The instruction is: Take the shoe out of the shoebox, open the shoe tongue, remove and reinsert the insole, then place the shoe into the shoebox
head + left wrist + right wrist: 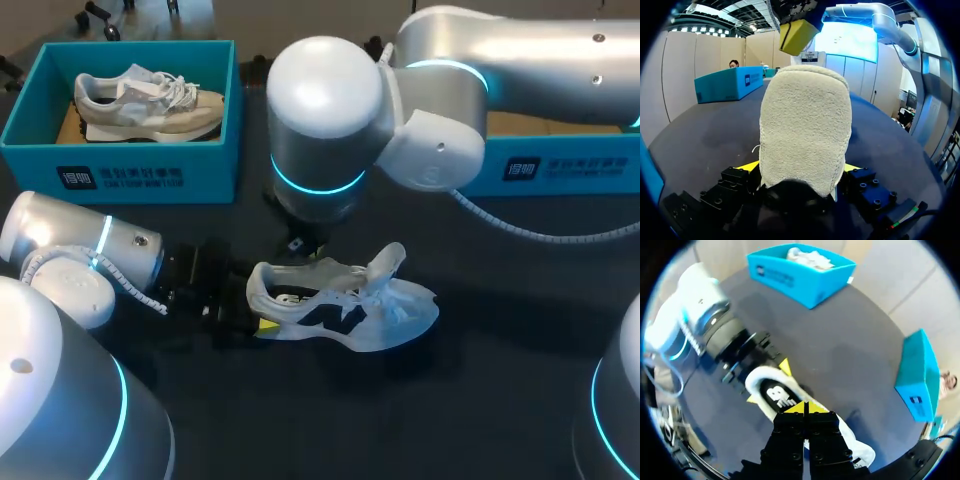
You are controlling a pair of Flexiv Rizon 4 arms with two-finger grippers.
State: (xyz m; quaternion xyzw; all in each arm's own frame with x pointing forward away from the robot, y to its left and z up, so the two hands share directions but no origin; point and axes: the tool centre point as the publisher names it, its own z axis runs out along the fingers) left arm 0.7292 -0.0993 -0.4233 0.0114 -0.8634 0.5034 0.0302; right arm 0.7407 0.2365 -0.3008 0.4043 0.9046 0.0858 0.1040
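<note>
The step in hand looks like drawing out the insole, since the tongue already stands up clear of the opening. The shoe lies on its sole on the desk, well apart from the blue shoebox at the far left, which holds another shoe. The left pincer grips the fuzzy heel from both sides, one yellow tip on each flank. The right pincer hangs just above the shoe's opening with its tips pressed together and nothing seen between them.

To do this well, the left grip should hold firm and low so that the shoe neither tips nor slides. The right pincer needs to part its tips, go down at the heel end of the opening, and catch only the insole's rear edge, not the collar lining. A slow pull up and towards the heel should peel it free; a fast pull would likely drag the whole shoe
</note>
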